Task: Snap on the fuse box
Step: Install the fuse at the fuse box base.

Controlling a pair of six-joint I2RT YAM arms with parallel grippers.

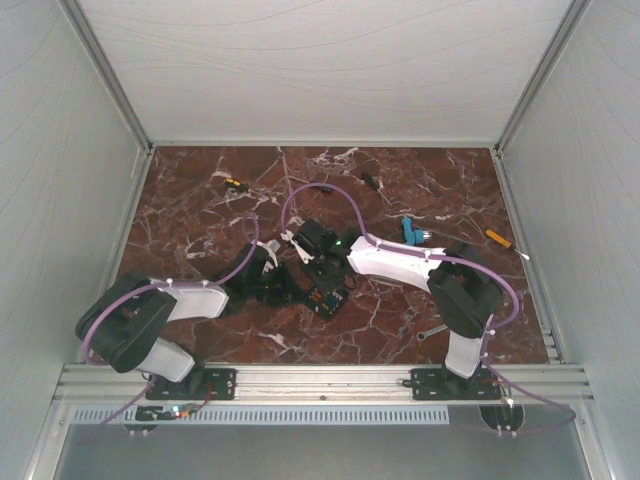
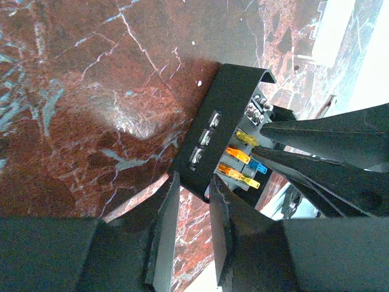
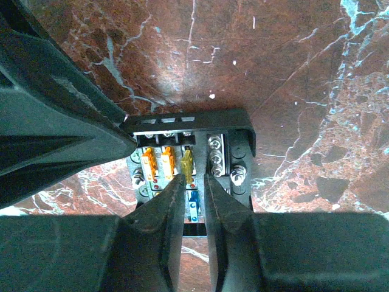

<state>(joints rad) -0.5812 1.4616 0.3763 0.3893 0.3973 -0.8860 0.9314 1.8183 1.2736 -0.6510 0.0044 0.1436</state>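
The fuse box (image 1: 327, 290) is a small black open box on the marble between the two arms. In the left wrist view the fuse box (image 2: 222, 121) shows orange, yellow and blue fuses (image 2: 243, 164). My left gripper (image 2: 194, 193) is slightly open at the box's near corner wall. In the right wrist view my right gripper (image 3: 193, 180) hovers over the fuse box (image 3: 237, 131), slightly open. A blue fuse (image 3: 192, 207) shows through the narrow gap between its fingers, with nothing pinched. Yellow and orange fuses (image 3: 165, 163) stand just beyond the tips.
A blue plastic piece (image 1: 412, 232) and an orange-handled tool (image 1: 497, 238) lie at the right. Screwdrivers (image 1: 235, 184) (image 1: 369, 180) lie toward the back. A small wrench (image 1: 433, 330) lies near the right arm's base. White walls close three sides.
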